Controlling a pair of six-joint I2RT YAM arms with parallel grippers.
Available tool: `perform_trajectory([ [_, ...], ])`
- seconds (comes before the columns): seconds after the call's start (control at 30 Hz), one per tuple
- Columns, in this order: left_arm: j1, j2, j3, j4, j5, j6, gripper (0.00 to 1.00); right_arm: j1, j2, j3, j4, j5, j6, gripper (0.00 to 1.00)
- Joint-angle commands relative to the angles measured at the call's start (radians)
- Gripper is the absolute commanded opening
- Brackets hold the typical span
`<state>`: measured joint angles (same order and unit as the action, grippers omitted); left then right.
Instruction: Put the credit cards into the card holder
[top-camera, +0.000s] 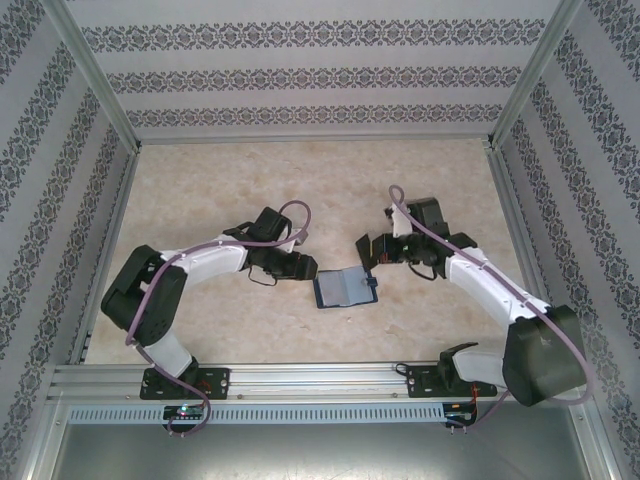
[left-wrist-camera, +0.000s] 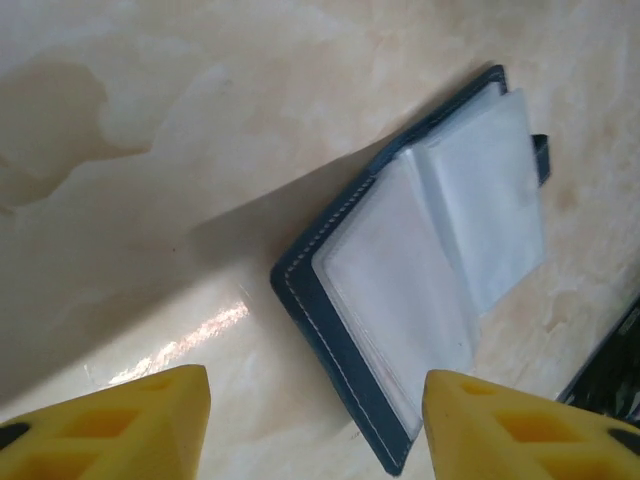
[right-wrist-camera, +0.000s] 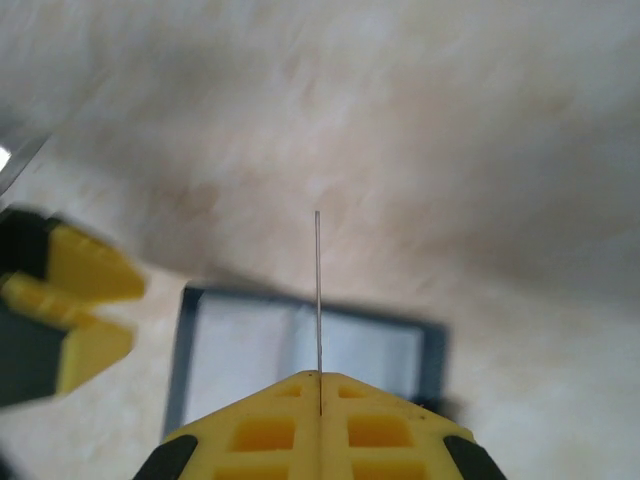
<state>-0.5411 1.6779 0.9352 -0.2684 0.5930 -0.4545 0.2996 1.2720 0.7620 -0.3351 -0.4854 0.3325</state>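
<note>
The navy card holder (top-camera: 345, 287) lies open on the table between the two arms, its clear sleeves facing up (left-wrist-camera: 430, 270). My left gripper (top-camera: 306, 268) sits low at its left edge. The yellow fingers (left-wrist-camera: 150, 420) stand apart, and the holder's near corner lies between them, close to the right-hand finger. My right gripper (right-wrist-camera: 320, 378) hovers above the holder (right-wrist-camera: 300, 355), shut on a thin credit card (right-wrist-camera: 318, 290) seen edge-on and standing upright. From above, that card (top-camera: 362, 247) looks dark and sits just beyond the holder's far right corner.
Patterned walls with metal posts close in the beige table (top-camera: 200, 180) on three sides. A metal rail (top-camera: 300, 378) runs along the near edge by the arm bases. The left gripper's yellow fingers (right-wrist-camera: 75, 300) show to the left of the holder in the right wrist view.
</note>
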Motion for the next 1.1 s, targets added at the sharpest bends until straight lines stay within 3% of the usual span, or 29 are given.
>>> perform_trajectory([
  [0.0, 0.005, 0.049, 0.003, 0.062, 0.036, -0.016, 0.51, 0.011, 0.042, -0.068, 0.109, -0.259, 0.067, 0.0],
  [0.4, 0.005, 0.176, 0.047, 0.045, -0.004, -0.028, 0.23, -0.019, 0.169, -0.162, 0.167, -0.308, 0.03, 0.0],
  [0.63, 0.004, 0.213, 0.06, 0.035, -0.018, -0.029, 0.17, -0.023, 0.246, -0.165, 0.228, -0.337, 0.051, 0.0],
  [1.07, 0.001, 0.226, 0.061, 0.021, -0.037, -0.061, 0.17, -0.029, 0.261, -0.2, 0.312, -0.313, 0.161, 0.0],
])
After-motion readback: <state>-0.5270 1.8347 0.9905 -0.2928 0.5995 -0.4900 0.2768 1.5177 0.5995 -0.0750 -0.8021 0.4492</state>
